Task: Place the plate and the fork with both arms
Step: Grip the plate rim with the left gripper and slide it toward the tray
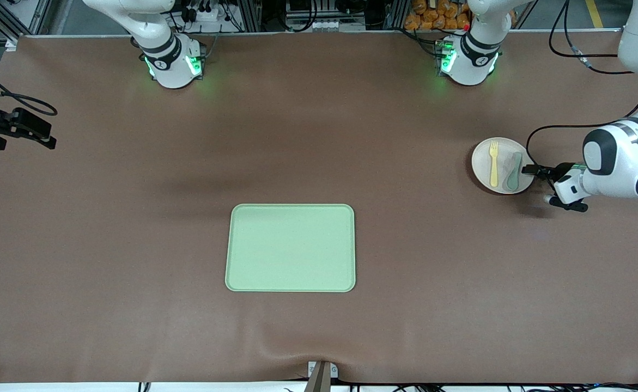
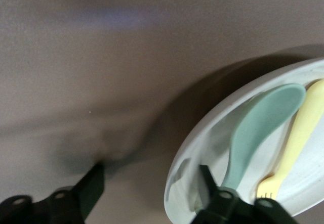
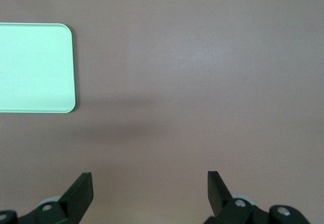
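Brown cloth-covered desk (image 1: 133, 245), slightly rippled at its near edge, with green tray (image 1: 290, 247) mid-desk, plate (image 1: 482, 166) holding fork (image 1: 494, 163) and spoon (image 1: 513, 171) at the left arm's end, left hand (image 1: 531, 170) straddling its rim (fingers apart, nothing gripped), right hand (image 3: 149, 193) wide over bare cloth, waiting.

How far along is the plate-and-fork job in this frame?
Done: nothing placed; green tray bare. In hand: left gripper straddles the plate rim, fingers apart; fork and spoon lie on it. Right gripper waits open. Left: lift, carry, place both.
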